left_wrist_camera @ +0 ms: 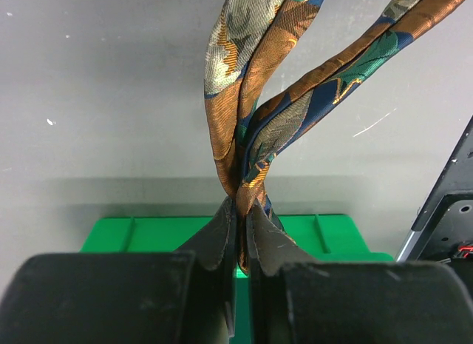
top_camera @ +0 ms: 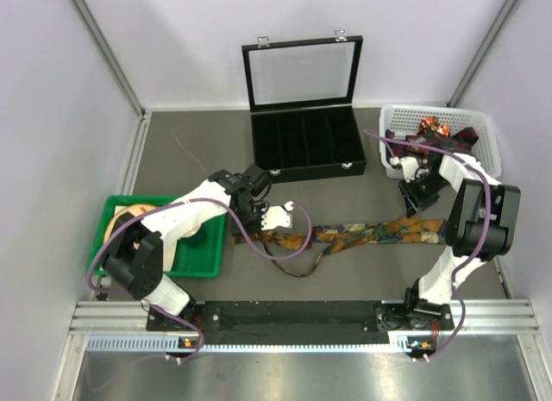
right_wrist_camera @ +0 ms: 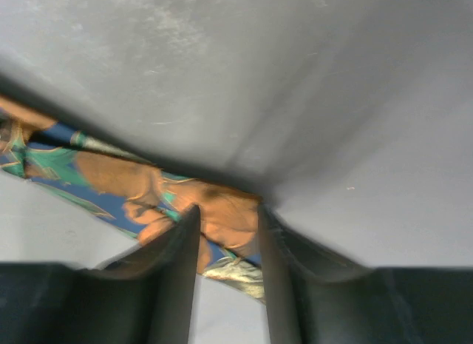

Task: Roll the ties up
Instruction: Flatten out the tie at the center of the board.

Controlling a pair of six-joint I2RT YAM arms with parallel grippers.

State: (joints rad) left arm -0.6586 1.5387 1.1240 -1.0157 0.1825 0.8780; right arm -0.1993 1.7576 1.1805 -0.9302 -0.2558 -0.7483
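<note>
Left pincer pinching tie, forearm angled rightward

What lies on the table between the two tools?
A patterned tie, pinched in the left tool and reaching to the right tool; the top view shows it.

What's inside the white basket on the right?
A tangle of dark red-and-orange patterned ties lies in the white basket. The right arm and its cable cover the near left part, so their number cannot be told.
</note>
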